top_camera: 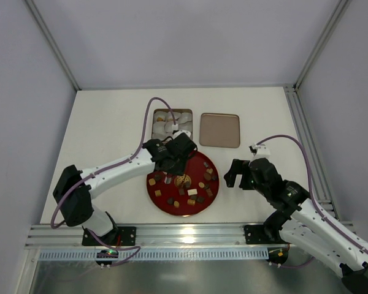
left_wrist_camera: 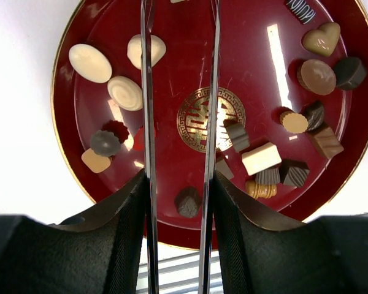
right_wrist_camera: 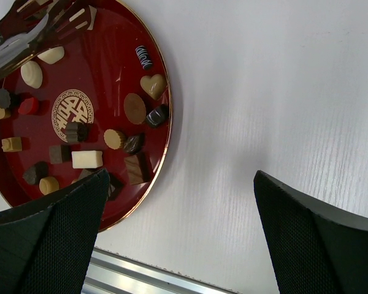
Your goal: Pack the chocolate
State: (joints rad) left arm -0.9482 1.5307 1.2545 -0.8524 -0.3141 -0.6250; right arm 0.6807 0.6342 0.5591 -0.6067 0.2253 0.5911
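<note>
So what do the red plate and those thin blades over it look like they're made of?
The red plate looks like glossy lacquerware or plastic: it mirrors the lights sharply and carries a gold rim and emblem. The blades look like polished metal, thin, silvery and mirror-bright, probably the arms of tongs held in the left gripper.
</note>
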